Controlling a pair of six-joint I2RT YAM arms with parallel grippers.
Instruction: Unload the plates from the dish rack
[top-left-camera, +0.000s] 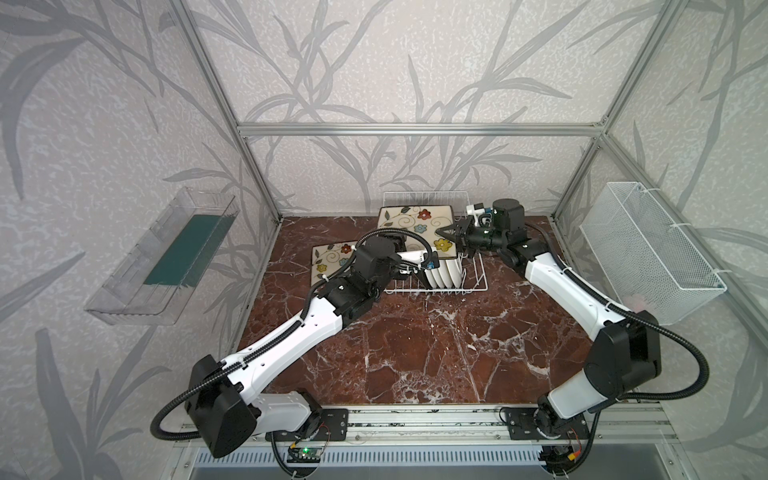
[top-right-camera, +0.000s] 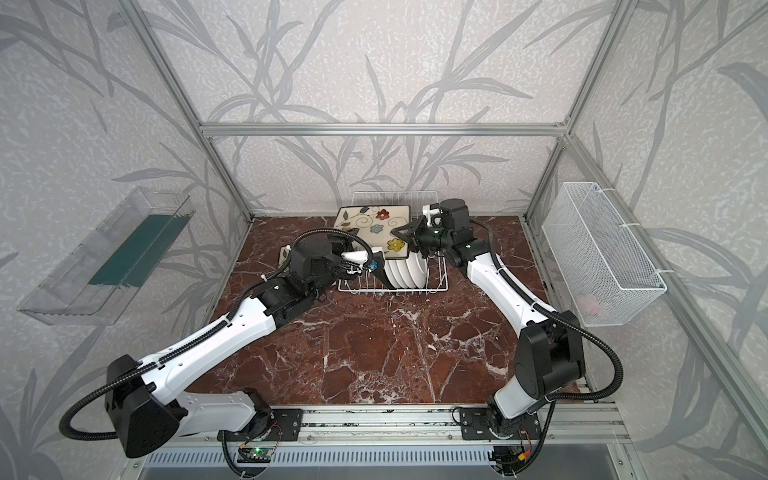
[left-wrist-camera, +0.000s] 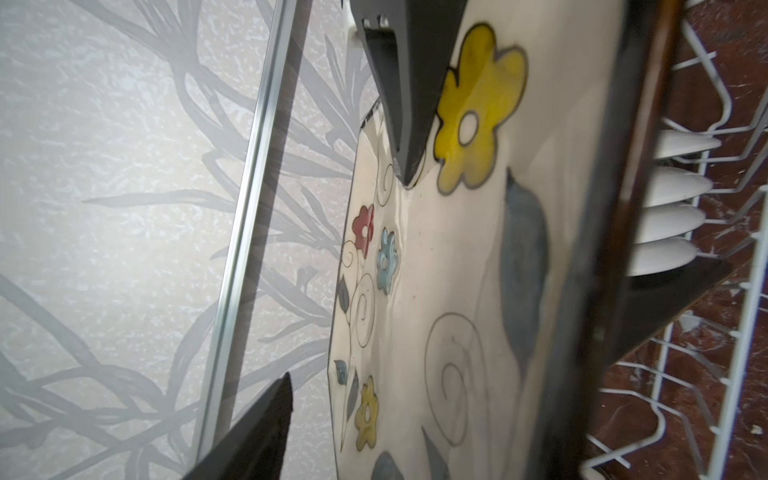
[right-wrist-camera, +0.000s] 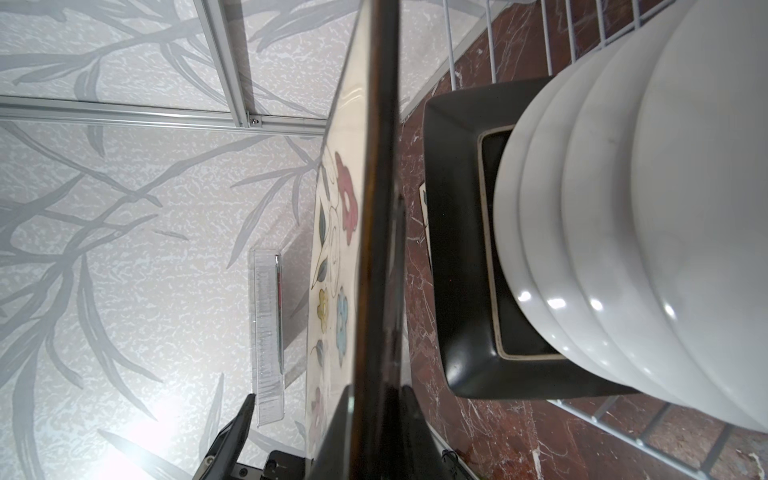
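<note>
On the glossy red-brown marble tabletop (top-left-camera: 415, 353), toward its far edge, sits the white wire dish rack (top-left-camera: 478, 286). Four round white glazed plates (top-left-camera: 442, 272) stand in it beside one black square plate (right-wrist-camera: 457, 249). The left gripper (top-left-camera: 424, 266) hangs alongside, jaws spread, one finger (left-wrist-camera: 266, 424) touching nothing. Near the left edge a flat floral plate (top-left-camera: 330, 259) lies face up. Farthest back, the right gripper (top-left-camera: 446, 235) pinches the rim of a tilted floral plate (top-left-camera: 411, 222), square and cream-faced, above the rack.

We see a cream square plate (top-left-camera: 415, 226) with red, blue and yellow flowers, grey leaves and a black back. The round white plates (top-left-camera: 442, 272) match the white dish rack (top-left-camera: 471, 270). The red-brown marble tabletop (top-left-camera: 415, 353) has white veins.
</note>
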